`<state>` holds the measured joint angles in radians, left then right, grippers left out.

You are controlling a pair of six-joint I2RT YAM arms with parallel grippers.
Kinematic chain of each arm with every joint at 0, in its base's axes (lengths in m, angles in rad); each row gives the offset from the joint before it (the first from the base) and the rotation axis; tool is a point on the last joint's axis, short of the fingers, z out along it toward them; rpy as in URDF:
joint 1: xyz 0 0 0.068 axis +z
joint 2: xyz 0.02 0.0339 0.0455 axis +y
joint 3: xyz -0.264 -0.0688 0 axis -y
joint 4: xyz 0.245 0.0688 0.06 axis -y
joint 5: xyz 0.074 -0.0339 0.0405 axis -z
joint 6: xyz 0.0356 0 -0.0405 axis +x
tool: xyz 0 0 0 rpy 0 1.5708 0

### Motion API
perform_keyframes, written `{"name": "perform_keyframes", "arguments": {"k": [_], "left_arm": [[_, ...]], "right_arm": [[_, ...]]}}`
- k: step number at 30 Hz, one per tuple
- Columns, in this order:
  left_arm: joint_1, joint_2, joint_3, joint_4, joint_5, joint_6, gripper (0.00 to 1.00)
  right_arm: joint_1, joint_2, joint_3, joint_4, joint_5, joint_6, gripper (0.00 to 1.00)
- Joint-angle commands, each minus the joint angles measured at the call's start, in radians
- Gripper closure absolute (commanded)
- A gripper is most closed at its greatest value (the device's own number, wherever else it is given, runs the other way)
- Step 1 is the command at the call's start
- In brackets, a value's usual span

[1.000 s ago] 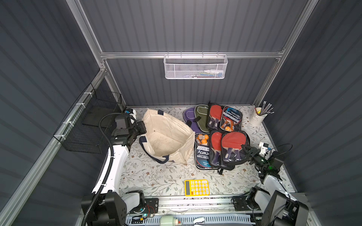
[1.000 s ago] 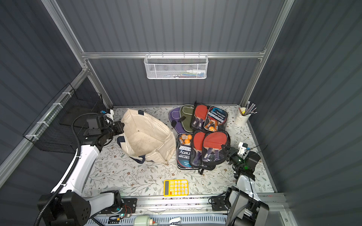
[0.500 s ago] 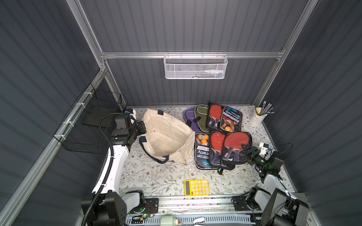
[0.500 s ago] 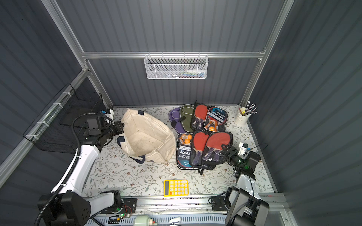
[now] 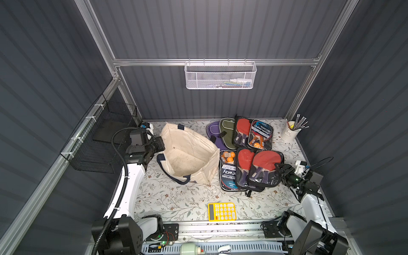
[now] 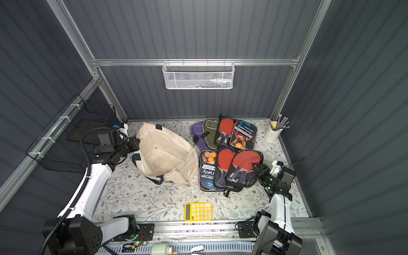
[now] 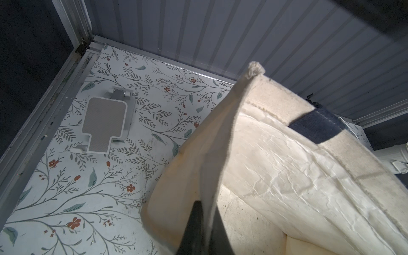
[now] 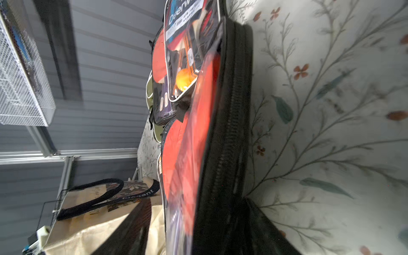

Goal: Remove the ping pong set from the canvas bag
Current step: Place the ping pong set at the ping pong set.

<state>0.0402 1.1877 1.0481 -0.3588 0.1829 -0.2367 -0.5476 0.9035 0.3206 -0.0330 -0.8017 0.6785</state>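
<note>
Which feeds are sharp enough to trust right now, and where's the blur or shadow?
Both top views: sharp, evenly lit, the canvas bag interior readable. Left wrist view: crisp on the bag's rim, left gripper dark and soft at the frame edge. Right wrist view: the ping pong set close to the lens, smeared; table print soft too.
</note>
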Motion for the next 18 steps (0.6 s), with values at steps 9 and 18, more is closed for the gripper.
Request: {"name": "perform_keyframes", "arguments": {"k": [9,18], "left_arm": [[0.002,-0.023,0.025,-0.001,-0.005,0.014,1.0],[0.002,-0.026,0.024,-0.003,-0.007,0.014,1.0]], "right_arm": [[-0.011,0.051,0.032,-0.099,0.129,-0.056,0.32],[-0.009,0.122,0.091,-0.141,0.201,-0.089,0.28]]}}
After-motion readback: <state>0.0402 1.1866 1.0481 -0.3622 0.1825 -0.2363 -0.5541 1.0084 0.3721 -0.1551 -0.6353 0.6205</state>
